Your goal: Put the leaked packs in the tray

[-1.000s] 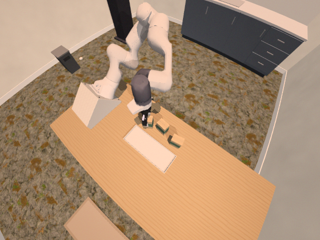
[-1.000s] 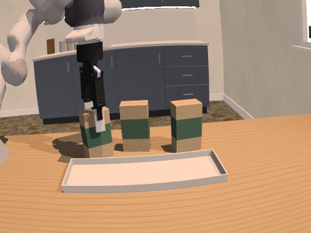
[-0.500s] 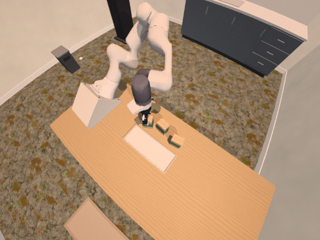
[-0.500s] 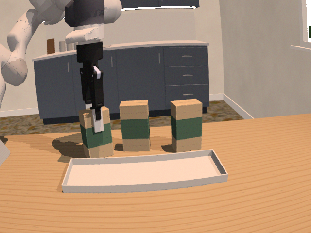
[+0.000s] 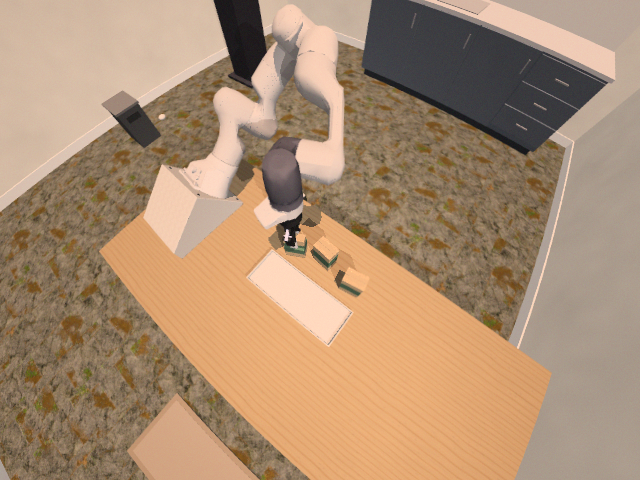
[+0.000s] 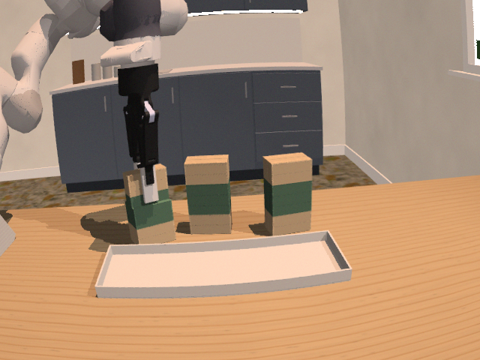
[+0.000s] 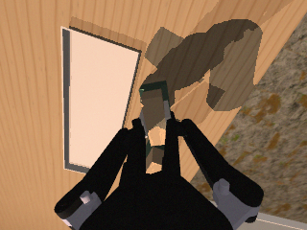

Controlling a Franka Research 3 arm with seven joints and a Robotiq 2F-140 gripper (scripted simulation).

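Note:
Three tan coffee packs with green bands stand in a row behind the white tray (image 6: 223, 267). My gripper (image 6: 147, 186) comes down from above and is shut on the upper part of the left pack (image 6: 149, 205), pressing its two big flat sides. That pack looks pinched in and narrower at the top, and it stands on the table. The middle pack (image 6: 208, 193) and the right pack (image 6: 287, 193) stand upright and untouched. The wrist view shows the fingers squeezing the left pack (image 7: 155, 103) beside the tray (image 7: 96, 96). The tray holds nothing.
The robot's white base block (image 5: 186, 211) stands at the table's far left corner. The table edge runs close behind the packs (image 5: 325, 251). Dark cabinets (image 6: 217, 116) stand behind the table. A flat board (image 5: 180, 449) lies on the floor.

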